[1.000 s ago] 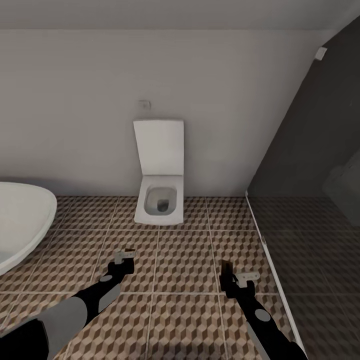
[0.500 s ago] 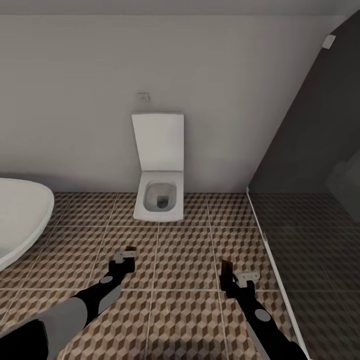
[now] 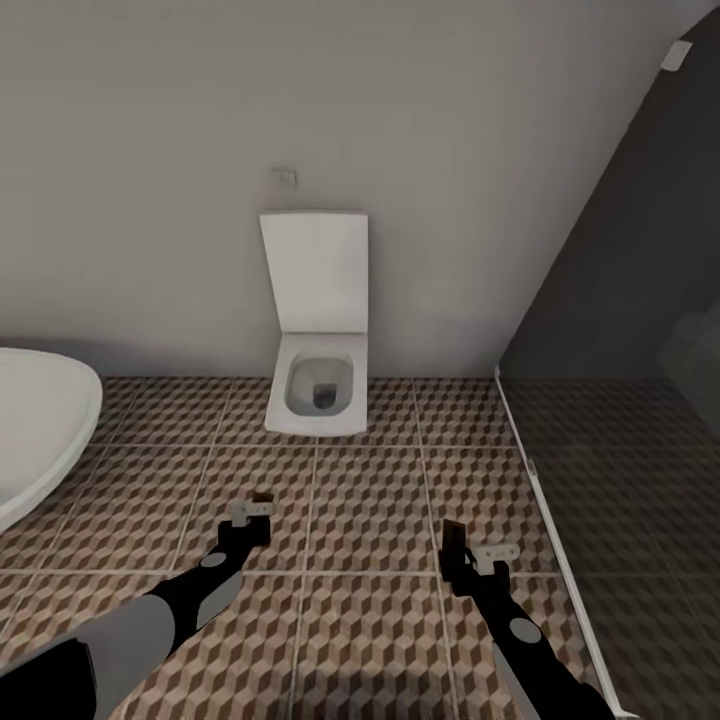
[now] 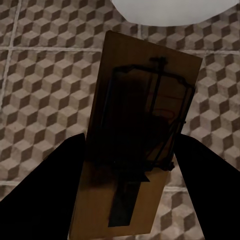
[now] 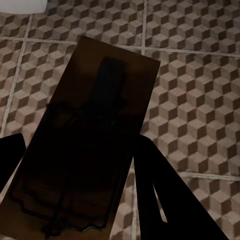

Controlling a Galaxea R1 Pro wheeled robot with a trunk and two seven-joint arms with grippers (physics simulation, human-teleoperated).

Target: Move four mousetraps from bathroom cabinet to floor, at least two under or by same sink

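Each of my grippers holds one mousetrap over the bathroom floor (image 3: 370, 500). In the left wrist view a tan mousetrap (image 4: 142, 100) with dark wire lies between the dark fingers of my left gripper (image 4: 132, 165), which is shut on it. My right gripper (image 5: 80, 160) is shut on a second mousetrap (image 5: 95, 115), seen in shadow. From the head camera, the left gripper (image 3: 252, 510) and right gripper (image 3: 455, 555) hover low over the tiles, well in front of the toilet. The cabinet and the sink are out of view.
A white square toilet (image 3: 315, 390) with its lid up stands against the back wall. The rim of a white bathtub (image 3: 40, 430) curves in at the left. A dark glass shower screen (image 3: 620, 330) with a pale floor rail closes off the right side.
The whole head view has shifted as the camera moved: the ceiling line has left the top and the bathtub has slid left. Both arms keep their pose and their mousetraps.
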